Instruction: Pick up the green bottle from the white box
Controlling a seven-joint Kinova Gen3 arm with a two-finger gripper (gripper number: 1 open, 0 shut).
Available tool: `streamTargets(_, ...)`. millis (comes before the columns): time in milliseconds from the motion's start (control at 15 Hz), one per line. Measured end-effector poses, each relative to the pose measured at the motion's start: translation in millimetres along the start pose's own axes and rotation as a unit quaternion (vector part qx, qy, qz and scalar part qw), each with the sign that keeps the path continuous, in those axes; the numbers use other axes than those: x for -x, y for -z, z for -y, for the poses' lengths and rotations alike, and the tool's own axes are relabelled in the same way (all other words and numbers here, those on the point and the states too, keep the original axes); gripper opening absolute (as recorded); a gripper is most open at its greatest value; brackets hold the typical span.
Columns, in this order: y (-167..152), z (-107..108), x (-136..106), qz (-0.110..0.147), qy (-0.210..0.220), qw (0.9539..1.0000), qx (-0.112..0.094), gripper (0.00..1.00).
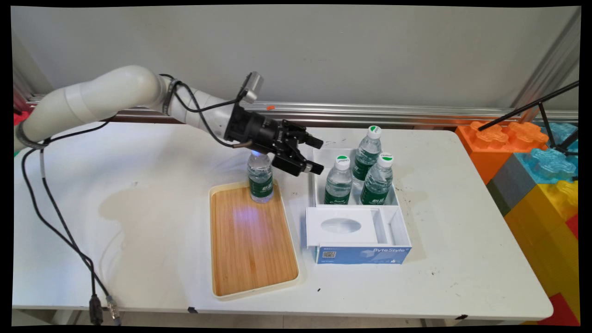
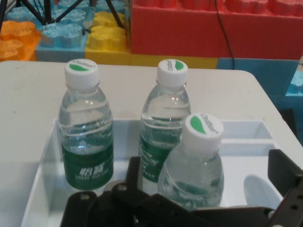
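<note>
Main view: the pincer [image 1: 311,155] is seen held above the counter [image 1: 138,208], tilted sideways, its two fingers spread wide with nothing between them. It hangs between a single bottle [image 1: 260,178], just behind and below it on the wooden tray [image 1: 252,240], and the white box [image 1: 358,217] ahead of it.

One bottle is thus set upright at the tray's end nearest the pincer; the rest of the tray is bare. Three bottles [image 1: 340,181] are left standing upright in the box's compartment nearest the pincer, close together. In the hand view these three are shown straight ahead of the pincer, the nearest bottle [image 2: 196,163] just beyond its linkage.

The bottles are small, of clear plastic, filled with water, wrapped in green labels and closed with white caps marked in green. The single bottle's cap is hidden by the pincer.
</note>
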Motion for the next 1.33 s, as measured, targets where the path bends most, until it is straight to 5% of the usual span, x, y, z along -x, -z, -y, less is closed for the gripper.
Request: streamTargets(1333,-24.4,58.6,-2.9,-0.021,-0.047,0.9986,0.011,1.00)
